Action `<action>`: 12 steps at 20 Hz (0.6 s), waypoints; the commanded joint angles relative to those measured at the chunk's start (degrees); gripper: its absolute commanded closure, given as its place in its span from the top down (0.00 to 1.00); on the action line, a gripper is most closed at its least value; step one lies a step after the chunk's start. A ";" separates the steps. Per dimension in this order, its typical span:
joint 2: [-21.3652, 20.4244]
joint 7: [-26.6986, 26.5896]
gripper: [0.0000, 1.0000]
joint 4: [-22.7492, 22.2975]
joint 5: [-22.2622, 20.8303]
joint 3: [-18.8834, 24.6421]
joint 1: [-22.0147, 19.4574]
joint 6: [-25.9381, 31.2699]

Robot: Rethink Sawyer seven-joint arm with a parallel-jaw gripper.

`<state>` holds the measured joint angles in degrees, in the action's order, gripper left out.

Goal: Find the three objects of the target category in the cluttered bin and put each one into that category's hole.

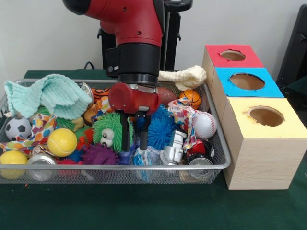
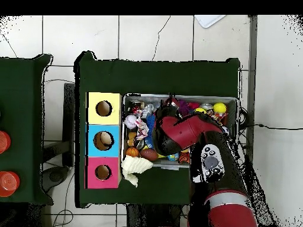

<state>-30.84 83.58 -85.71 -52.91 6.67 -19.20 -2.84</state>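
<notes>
Across the front view: gripper (image 1: pixel 134 146) spread, fingers down in wire-mesh bin (image 1: pixel 218 143) between fuzzy green creature (image 1: pixel 109 132) and spiky blue ball (image 1: pixel 160 128); best to descend straight, close on one soft item, avoid snagging patterned cloth (image 1: pixel 184 112). From overhead: arm hides most clutter; yellow (image 2: pixel 103 108), blue (image 2: pixel 103 140) and red (image 2: pixel 103 172) round-holed boxes just beside the bin; target category undeterminable.

The wire bin (image 1: pixel 225 160) is packed from wall to wall, so the hand (image 1: pixel 134 143) stands down among a green fuzzy toy (image 1: pixel 111 132), a blue spiky ball (image 1: pixel 163 127) and a purple spiky ball (image 1: pixel 98 154) with almost no gap beside it. The three holes in the box tops, red (image 1: pixel 233 55), blue (image 1: pixel 247 81) and yellow (image 1: pixel 265 116), lie open from above. Bare green table (image 1: pixel 144 206) runs along the bin's front wall.
</notes>
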 commanded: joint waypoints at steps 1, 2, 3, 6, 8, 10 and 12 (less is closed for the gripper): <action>3.24 3.43 1.00 -0.69 0.85 6.27 -1.70 5.65; 3.31 3.22 1.00 -0.83 1.29 6.68 -1.93 6.52; 3.57 2.93 1.00 -1.14 1.79 7.38 -2.41 7.50; 4.22 3.07 1.00 -2.02 3.77 9.45 -4.28 9.35; 4.77 2.83 1.00 -2.30 4.21 10.45 -5.30 9.63; 5.39 3.20 1.00 -2.21 4.36 10.43 -5.46 9.11; 5.88 3.20 1.00 -2.04 4.31 10.13 -5.30 8.92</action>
<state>-28.58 83.58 -85.83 -50.09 11.03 -23.22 -0.74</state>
